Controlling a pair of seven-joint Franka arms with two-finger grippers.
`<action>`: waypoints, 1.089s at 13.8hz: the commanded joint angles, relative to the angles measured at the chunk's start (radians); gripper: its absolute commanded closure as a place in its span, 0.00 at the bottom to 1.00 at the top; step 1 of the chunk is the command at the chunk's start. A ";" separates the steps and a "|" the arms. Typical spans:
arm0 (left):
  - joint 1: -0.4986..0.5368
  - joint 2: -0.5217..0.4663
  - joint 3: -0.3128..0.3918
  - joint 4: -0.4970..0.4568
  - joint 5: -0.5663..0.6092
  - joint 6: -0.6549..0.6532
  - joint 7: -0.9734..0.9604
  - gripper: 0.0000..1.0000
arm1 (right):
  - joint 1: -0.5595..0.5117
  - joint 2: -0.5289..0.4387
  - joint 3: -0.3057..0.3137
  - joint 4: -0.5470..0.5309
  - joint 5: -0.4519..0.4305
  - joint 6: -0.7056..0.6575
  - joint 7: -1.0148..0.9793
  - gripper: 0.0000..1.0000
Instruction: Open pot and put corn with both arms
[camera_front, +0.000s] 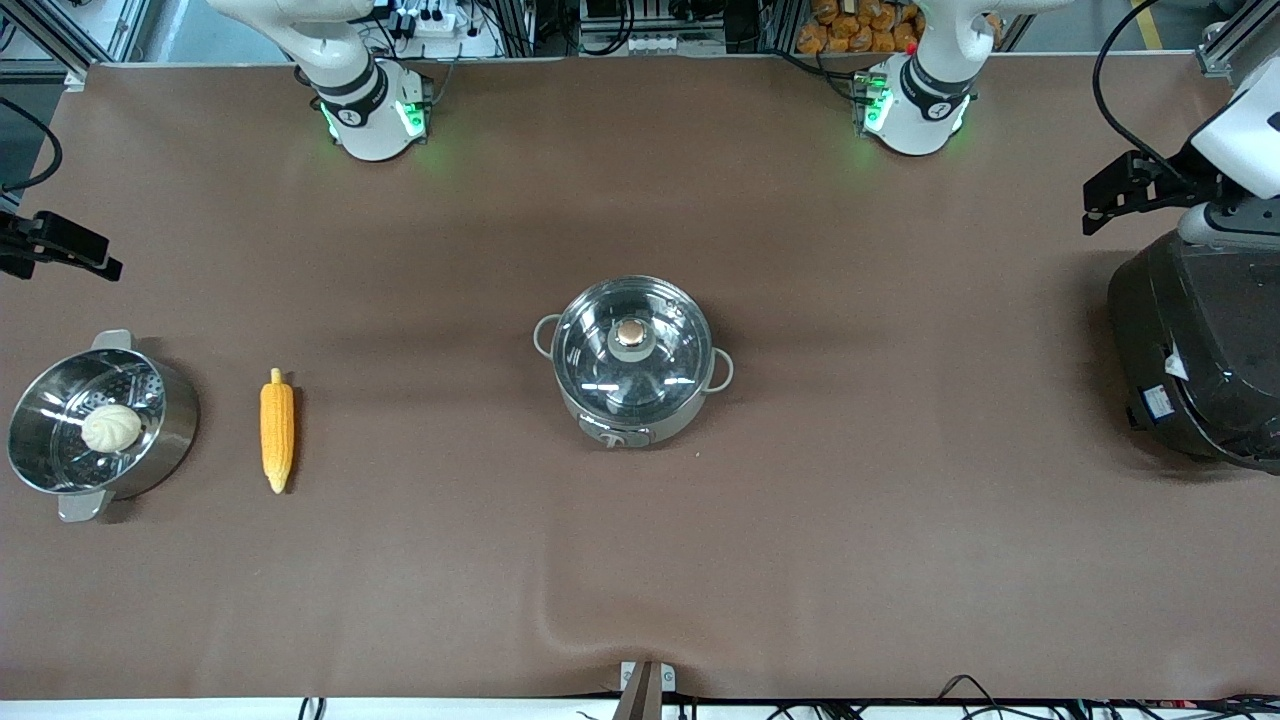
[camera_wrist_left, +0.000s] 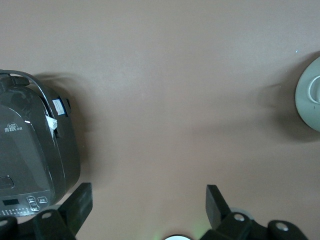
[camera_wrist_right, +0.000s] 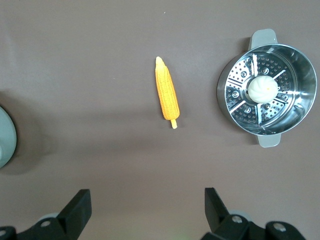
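The steel pot (camera_front: 662, 424) stands at the table's middle with its glass lid (camera_front: 632, 350) on, tan knob on top. Its edge shows in the left wrist view (camera_wrist_left: 311, 95) and in the right wrist view (camera_wrist_right: 4, 142). The corn (camera_front: 277, 430) lies flat on the table toward the right arm's end, beside the steamer; it also shows in the right wrist view (camera_wrist_right: 167, 94). My right gripper (camera_front: 62, 250) (camera_wrist_right: 147, 210) hangs open and empty at that end. My left gripper (camera_front: 1135, 190) (camera_wrist_left: 148, 210) hangs open and empty by the rice cooker.
A steel steamer pot (camera_front: 182, 420) (camera_wrist_right: 220, 92) with a white bun (camera_front: 110, 427) (camera_wrist_right: 262, 89) in it stands at the right arm's end. A large black rice cooker (camera_front: 1200, 350) (camera_wrist_left: 30, 150) stands at the left arm's end.
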 joint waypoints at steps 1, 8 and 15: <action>0.005 -0.003 0.004 0.017 -0.020 -0.023 0.030 0.00 | -0.017 -0.002 0.008 0.008 0.010 -0.006 -0.003 0.00; -0.006 0.033 0.003 0.034 -0.006 -0.023 0.024 0.00 | -0.032 -0.004 0.004 0.001 0.012 -0.005 -0.006 0.00; -0.008 0.102 -0.005 0.022 -0.043 -0.064 -0.037 0.00 | 0.000 0.004 0.009 -0.293 0.033 0.347 -0.012 0.00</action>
